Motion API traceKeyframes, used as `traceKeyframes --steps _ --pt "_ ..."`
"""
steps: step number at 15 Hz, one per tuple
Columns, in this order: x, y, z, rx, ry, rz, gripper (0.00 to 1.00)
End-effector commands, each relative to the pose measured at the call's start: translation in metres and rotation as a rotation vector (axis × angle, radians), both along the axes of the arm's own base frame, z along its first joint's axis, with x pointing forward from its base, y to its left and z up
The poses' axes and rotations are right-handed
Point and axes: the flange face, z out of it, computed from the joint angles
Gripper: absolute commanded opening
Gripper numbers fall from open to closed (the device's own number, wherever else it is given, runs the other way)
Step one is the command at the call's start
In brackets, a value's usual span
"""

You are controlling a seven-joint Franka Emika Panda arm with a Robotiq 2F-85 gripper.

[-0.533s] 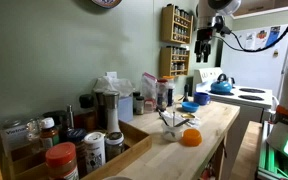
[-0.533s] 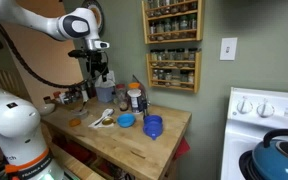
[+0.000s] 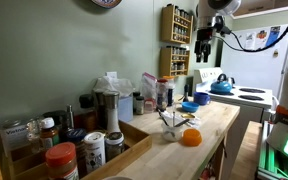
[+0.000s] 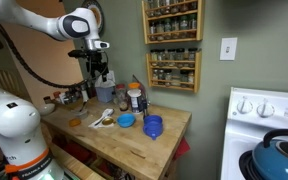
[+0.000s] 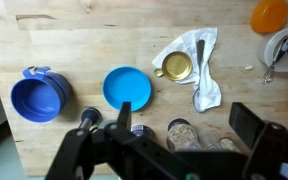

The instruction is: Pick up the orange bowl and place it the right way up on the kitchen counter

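The orange bowl [image 3: 190,137] lies on the wooden kitchen counter [image 3: 212,125] near its front edge. It shows as a small orange spot in an exterior view [image 4: 74,122] and at the top right corner of the wrist view [image 5: 269,15]. Which way up it lies is not clear. My gripper [image 3: 206,32] hangs high above the counter, near the wall [image 4: 99,68]. It is open and empty [image 5: 189,125], over spice jars, well away from the bowl.
A small blue bowl [image 5: 127,87], a blue cup [image 5: 39,97] and a white cloth with a gold lid [image 5: 189,65] lie on the counter. Jars and a pepper grinder line the wall. A spice rack [image 4: 172,45] hangs above. A blue kettle [image 3: 221,85] sits on the stove.
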Motion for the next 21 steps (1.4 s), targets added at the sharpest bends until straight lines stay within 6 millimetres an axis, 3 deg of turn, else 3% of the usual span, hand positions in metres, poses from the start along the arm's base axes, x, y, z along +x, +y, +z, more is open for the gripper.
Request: traceKeyframes --steps 1,17,21 --pt "0.000 0.000 0.001 0.000 0.001 0.000 1.00" --pt "0.000 0.000 0.001 0.000 0.001 0.000 1.00" --pt "-0.013 0.016 -0.016 0.112 0.029 -0.078 1.00"
